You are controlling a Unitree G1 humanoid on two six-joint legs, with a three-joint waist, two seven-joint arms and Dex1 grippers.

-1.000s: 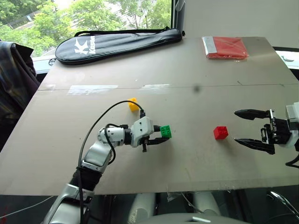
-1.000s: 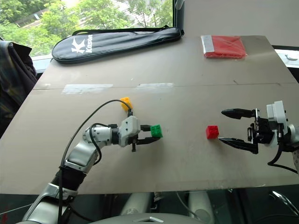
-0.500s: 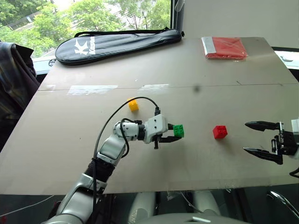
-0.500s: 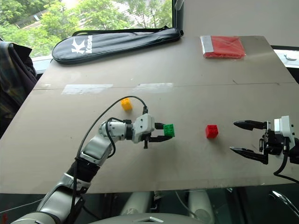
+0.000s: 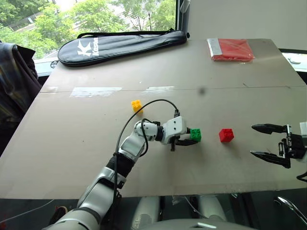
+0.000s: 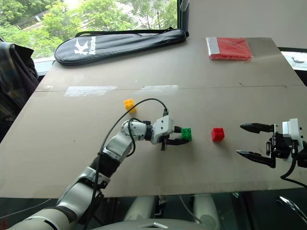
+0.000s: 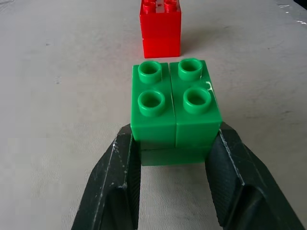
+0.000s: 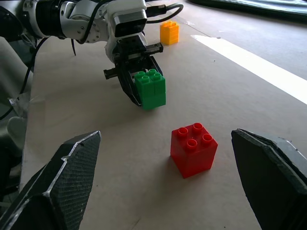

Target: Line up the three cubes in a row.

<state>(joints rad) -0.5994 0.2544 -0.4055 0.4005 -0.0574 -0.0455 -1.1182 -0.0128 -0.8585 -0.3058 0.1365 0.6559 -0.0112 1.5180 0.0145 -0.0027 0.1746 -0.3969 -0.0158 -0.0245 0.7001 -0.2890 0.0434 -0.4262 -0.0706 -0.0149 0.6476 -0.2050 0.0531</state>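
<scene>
From the head cameras, the table (image 5: 72, 143) ran away from the robot toward a window. The left gripper (image 5: 191, 138) reached in from the left, its fingers pinched on the green cube (image 5: 195, 134), which sat about mid-table with its studs up. The red cube (image 5: 226, 135) stood just to the right of the green one, apart from it and on roughly the same line across the table. The yellow cube (image 5: 136, 105) sat farther back and to the left, well apart from both, beyond the left arm. The right gripper (image 5: 265, 142) hung near the right edge, its two fingers spread wide and pointing toward the red cube without touching anything. At the far side lay a black racket bag (image 5: 120, 44) and, near the far right corner, a red packet (image 5: 231, 49).

The left wrist camera looked along its own black fingers (image 7: 117, 191). They pressed against both sides of the green cube (image 7: 175, 108), gripping its lower half. The red cube (image 7: 160, 28) stood straight beyond it with a bare strip of table between.

The right wrist camera showed its two fingers (image 8: 62, 177) far apart with nothing between them. The red cube (image 8: 193, 148) stood on the table ahead. Behind it the left gripper (image 8: 139, 91) held the green cube (image 8: 150, 88), and the yellow cube (image 8: 169, 32) stood farther off.
</scene>
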